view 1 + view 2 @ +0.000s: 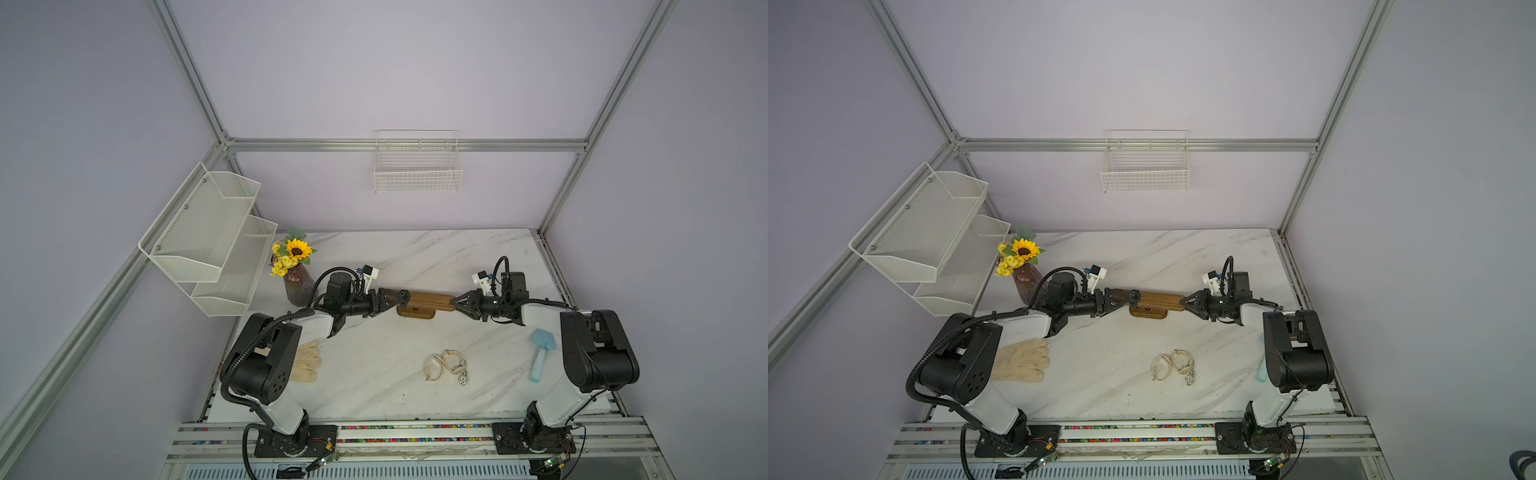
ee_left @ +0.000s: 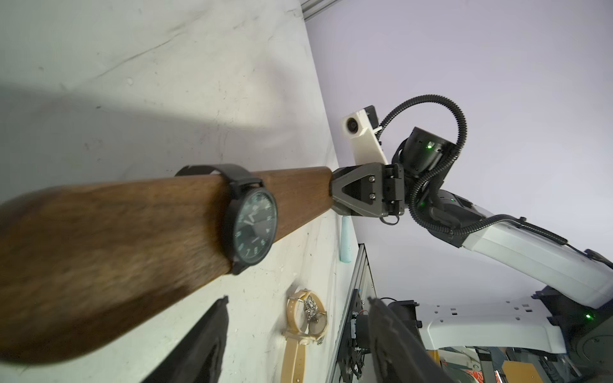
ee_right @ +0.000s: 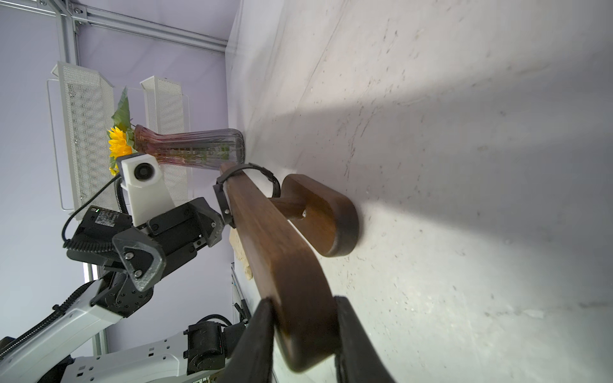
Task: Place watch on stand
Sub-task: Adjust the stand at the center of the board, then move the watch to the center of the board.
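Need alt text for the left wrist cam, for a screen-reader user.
A black watch is strapped around the bar of a wooden stand, whose far end the right gripper clamps. The left gripper is open in the foreground, holding nothing; beige watches lie on the marble table beyond.

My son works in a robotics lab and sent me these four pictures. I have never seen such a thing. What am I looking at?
These are two robot arms at a marble table. Two pictures look down on the whole scene from overhead; the other two come from a small camera on each arm's wrist. The right fingers are clamped on one end of a wooden stand. A black watch is strapped around its bar. The left fingers, near the other end, are open and hold nothing. Also on the table: a vase of flowers, pale gloves, beige watches and a light blue tool.
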`<state>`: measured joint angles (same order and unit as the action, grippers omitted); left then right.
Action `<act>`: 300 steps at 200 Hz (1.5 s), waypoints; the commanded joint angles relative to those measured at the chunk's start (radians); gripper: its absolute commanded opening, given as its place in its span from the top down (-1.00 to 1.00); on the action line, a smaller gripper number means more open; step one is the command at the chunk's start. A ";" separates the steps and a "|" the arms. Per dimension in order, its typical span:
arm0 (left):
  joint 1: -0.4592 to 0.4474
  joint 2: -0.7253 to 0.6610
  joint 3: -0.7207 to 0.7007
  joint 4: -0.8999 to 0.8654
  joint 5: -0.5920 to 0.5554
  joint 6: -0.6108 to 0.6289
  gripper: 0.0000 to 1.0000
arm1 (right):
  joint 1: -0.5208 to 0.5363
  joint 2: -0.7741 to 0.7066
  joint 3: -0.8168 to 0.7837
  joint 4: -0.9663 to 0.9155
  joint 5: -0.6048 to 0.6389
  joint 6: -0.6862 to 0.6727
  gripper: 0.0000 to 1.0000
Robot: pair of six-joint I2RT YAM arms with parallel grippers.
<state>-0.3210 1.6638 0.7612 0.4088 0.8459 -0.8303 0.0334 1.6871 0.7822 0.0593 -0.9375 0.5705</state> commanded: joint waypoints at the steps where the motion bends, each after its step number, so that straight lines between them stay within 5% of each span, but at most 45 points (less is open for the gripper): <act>1: 0.006 -0.014 0.025 -0.062 -0.026 0.046 -0.26 | -0.009 0.042 -0.009 -0.096 0.118 -0.034 0.71; 20: 0.007 -0.040 0.019 -0.086 -0.044 0.055 -0.24 | -0.009 0.041 -0.010 -0.101 0.115 -0.042 0.63; 45: 0.005 -0.118 0.015 -0.169 -0.104 0.097 -0.25 | -0.009 0.005 -0.011 -0.107 0.138 -0.040 -0.11; 76: -0.014 -0.220 0.027 -0.312 -0.195 0.167 -0.37 | -0.013 -0.045 -0.005 -0.114 0.175 -0.029 -0.33; 140: -0.042 -0.326 0.022 -0.445 -0.274 0.191 -0.47 | -0.010 -0.326 -0.057 -0.279 0.344 -0.066 -0.37; 160: -0.053 -0.350 0.014 -0.461 -0.269 0.184 -0.09 | 0.033 -0.486 -0.075 -0.391 0.467 -0.100 -0.30; 202: -0.136 -0.387 -0.014 -0.525 -0.333 0.171 0.28 | 0.424 -0.582 -0.050 -0.556 0.876 -0.058 0.36; 226: -0.156 -0.401 -0.052 -0.535 -0.345 0.150 0.35 | 0.618 -0.502 0.000 -0.639 1.064 -0.048 0.43; 267: -0.156 -0.461 -0.081 -0.566 -0.367 0.134 -0.28 | 0.833 -0.394 0.004 -0.630 1.176 -0.019 0.10; 300: -0.155 -0.462 -0.091 -0.585 -0.347 0.130 -0.41 | 0.895 -0.327 -0.006 -0.617 1.210 -0.024 0.02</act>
<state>-0.4782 1.2186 0.6888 -0.1612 0.4927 -0.6956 0.9012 1.3369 0.7681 -0.5400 0.1844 0.5327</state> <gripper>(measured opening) 0.697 0.480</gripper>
